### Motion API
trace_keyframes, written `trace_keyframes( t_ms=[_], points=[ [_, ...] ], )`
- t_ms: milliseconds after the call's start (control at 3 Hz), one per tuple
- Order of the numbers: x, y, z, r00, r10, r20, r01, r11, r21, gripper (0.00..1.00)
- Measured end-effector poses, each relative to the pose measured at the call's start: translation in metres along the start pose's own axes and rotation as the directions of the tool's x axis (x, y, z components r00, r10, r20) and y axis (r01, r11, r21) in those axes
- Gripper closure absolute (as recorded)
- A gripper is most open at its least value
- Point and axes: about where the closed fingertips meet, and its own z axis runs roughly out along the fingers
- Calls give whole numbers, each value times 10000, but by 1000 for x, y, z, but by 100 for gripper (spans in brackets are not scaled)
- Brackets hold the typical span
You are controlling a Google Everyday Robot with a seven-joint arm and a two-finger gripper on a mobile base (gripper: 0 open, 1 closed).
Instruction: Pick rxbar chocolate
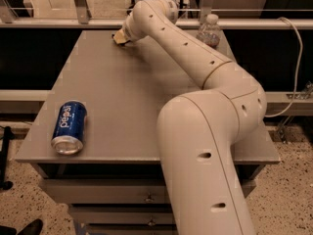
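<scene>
Though the claw (120, 37) hangs low at the far left edge of the counter (146, 106), I can't tell whether it's apart or together; the rxbar chocolate is out of sight, perhaps under it. Light, flat, slick-wrapped, I'd guess: pinch across its width. Only "pepsi" reads, on the toppled can (69, 127).

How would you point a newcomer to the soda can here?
Start at the grey table; the pincer is at its far edge. At the near left corner lies the Pepsi can, blue and on its side, unlike the clear upright water bottle far right.
</scene>
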Motion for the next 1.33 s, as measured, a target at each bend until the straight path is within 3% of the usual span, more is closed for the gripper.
trace_keyframes(
  t_ms=[333,667,1000,1333],
  points=[
    [0,-2,-2,10000,4,40,-4,10000,81,95],
    [-16,-3,-15,9990,-280,361,273,9994,207,100],
    [-55,11,-53,9866,-1116,1192,1095,9937,242,100],
    [-73,25,-79,9754,-1430,1676,1429,9897,127,100]
  ],
)
